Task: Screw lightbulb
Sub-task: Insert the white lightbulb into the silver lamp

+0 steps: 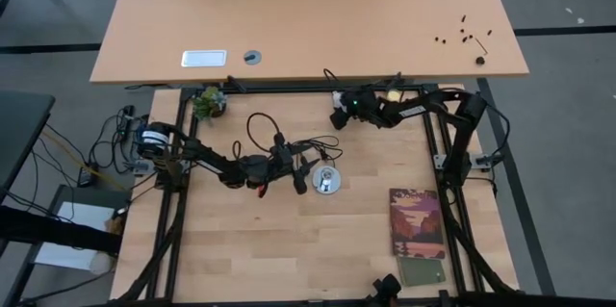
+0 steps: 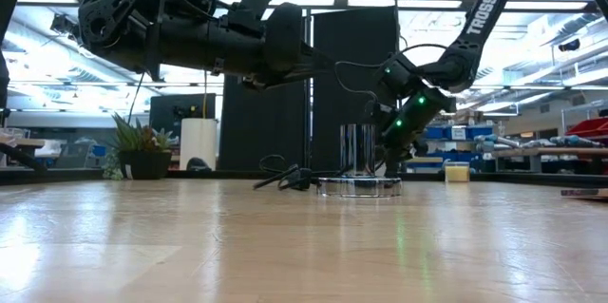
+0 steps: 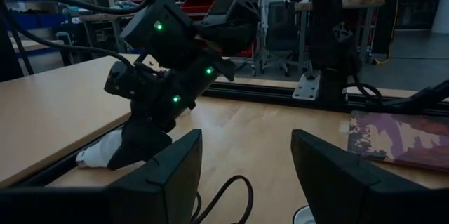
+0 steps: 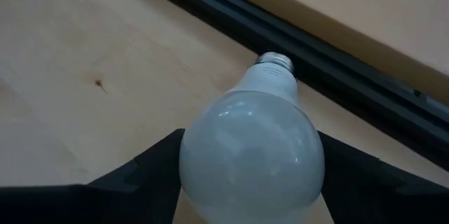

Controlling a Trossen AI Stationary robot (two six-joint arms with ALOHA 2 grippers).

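The lightbulb (image 4: 252, 154), white with a pale screw base (image 4: 275, 60), lies on its side near the table's far edge, beside a black rail. In the left wrist view, part of the lightbulb (image 3: 98, 155) shows white under the right arm's fingers. My right gripper (image 1: 339, 116) is shut on it. My left gripper (image 1: 306, 178) stands open at mid-table, level, just left of the round silver socket disc (image 1: 327, 182). Nothing is between its fingers (image 3: 175, 171). The socket's black cord (image 1: 265, 129) loops away behind it. My right gripper pinches the bulb's glass globe at its widest part (image 4: 193, 161) between the two fingers, one on each side. The fingers slant down from the table's right and lie along the bulb. The screw base points away from the gripper, toward the rail. Whether the bulb is clear of the table I cannot tell.
A black frame rail (image 4: 337, 76) runs along the far edge right behind the bulb. A booklet (image 1: 418, 220) and a green card (image 1: 422, 271) lie at the near right. A small plant (image 1: 208, 103) stands at the far left. A larger desk (image 1: 308, 18) stands beyond.
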